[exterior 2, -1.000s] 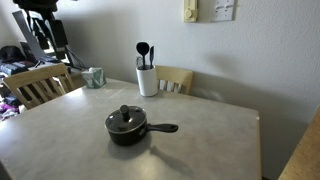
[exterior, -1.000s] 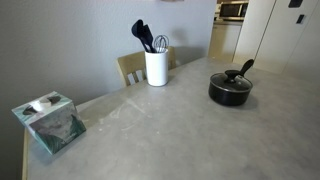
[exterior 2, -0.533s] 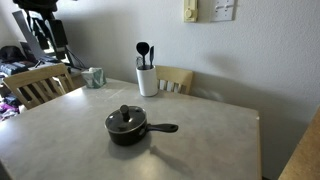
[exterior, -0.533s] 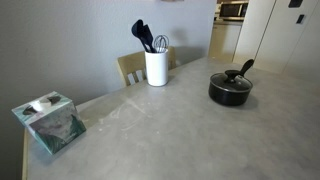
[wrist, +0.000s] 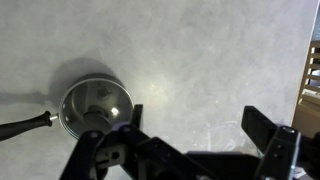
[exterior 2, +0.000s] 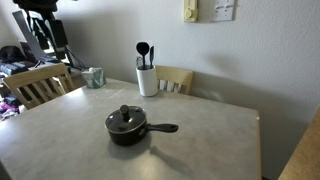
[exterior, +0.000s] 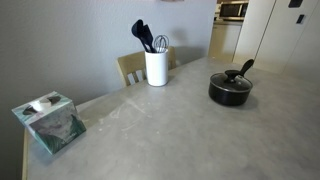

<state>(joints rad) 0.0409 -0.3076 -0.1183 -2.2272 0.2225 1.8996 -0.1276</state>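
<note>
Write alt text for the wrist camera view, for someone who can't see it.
The open, empty pincer hangs above a pale table, seen from overhead. A lidded pot sits by one finger, its dark handle pointing toward the picture's left edge.

Grey table [exterior 2: 210, 140], pale wall [exterior 2: 265, 60], wooden chair [exterior 2: 179, 74] (slatted back)

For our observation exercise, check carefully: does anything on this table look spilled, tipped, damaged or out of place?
Only some whitish smears and specks on the table stand out. The black pot sits upright with its lid on, the white utensil holder stands straight, and the tissue box rests near the table edge.
</note>
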